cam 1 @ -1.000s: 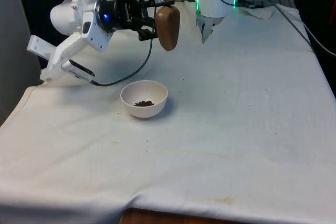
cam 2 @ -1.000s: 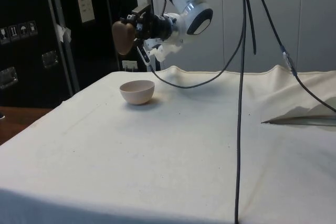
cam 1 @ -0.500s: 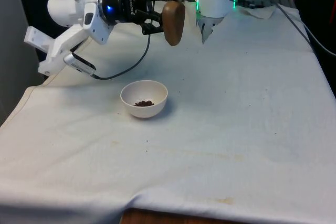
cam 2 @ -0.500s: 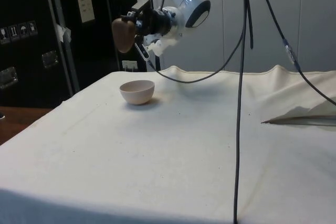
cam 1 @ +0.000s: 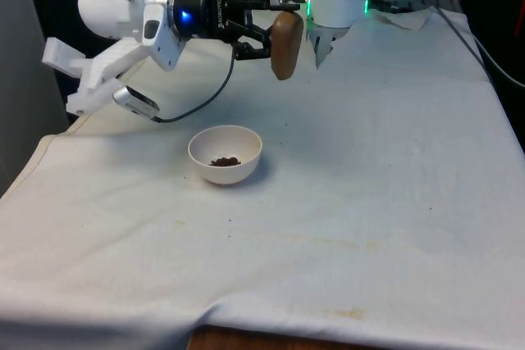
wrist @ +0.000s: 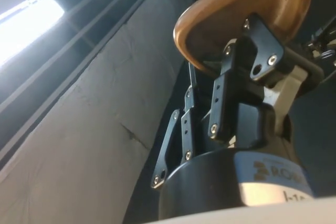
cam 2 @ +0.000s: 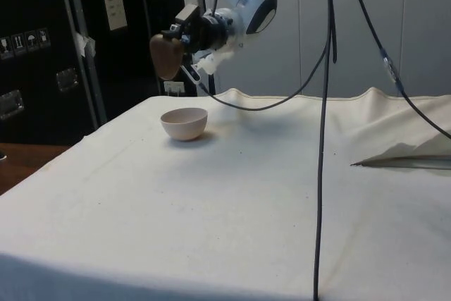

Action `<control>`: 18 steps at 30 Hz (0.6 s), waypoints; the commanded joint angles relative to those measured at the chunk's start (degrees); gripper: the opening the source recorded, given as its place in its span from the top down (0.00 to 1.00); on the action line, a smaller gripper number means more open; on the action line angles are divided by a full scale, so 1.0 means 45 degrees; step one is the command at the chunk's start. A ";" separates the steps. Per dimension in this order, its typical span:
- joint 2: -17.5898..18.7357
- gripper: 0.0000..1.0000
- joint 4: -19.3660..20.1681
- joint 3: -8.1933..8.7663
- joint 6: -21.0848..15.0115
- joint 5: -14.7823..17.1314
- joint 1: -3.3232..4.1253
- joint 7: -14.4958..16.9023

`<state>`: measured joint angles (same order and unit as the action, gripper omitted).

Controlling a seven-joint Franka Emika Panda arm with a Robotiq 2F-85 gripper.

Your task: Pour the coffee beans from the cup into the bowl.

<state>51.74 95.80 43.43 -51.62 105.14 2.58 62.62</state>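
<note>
Pincer (cam 1: 264, 32) first: black and turned sideways at the end of the white arm (cam 1: 123, 6), it is clamped on a brown wooden cup (cam 1: 286, 45), which hangs in the air well above the worktop (cam 1: 394, 202), toward the far end of the white cloth. Seen from the side, the cup (cam 2: 166, 56) sits higher than the bowl (cam 2: 184, 123) and a little off to one side of it, not directly over it. In the front view, the cup is up and toward the front view's right of the white bowl (cam 1: 225, 153), well apart from it. From the wrist, one black finger (wrist: 247, 61) presses against the cup's curved brown wall (wrist: 247, 3). Inside the bowl lies a small dark heap of coffee beans (cam 1: 225, 161).
</note>
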 commanded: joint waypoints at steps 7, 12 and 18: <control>-0.0229 1.00 0.0191 0.0115 -0.0547 -0.0509 0.0357 0.0242; -0.0318 1.00 0.0204 0.0115 -0.0917 -0.0917 0.0560 0.0446; -0.0433 1.00 0.0229 0.0064 -0.1337 -0.1311 0.0751 0.0586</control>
<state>50.31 96.03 43.20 -56.38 99.41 5.04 65.32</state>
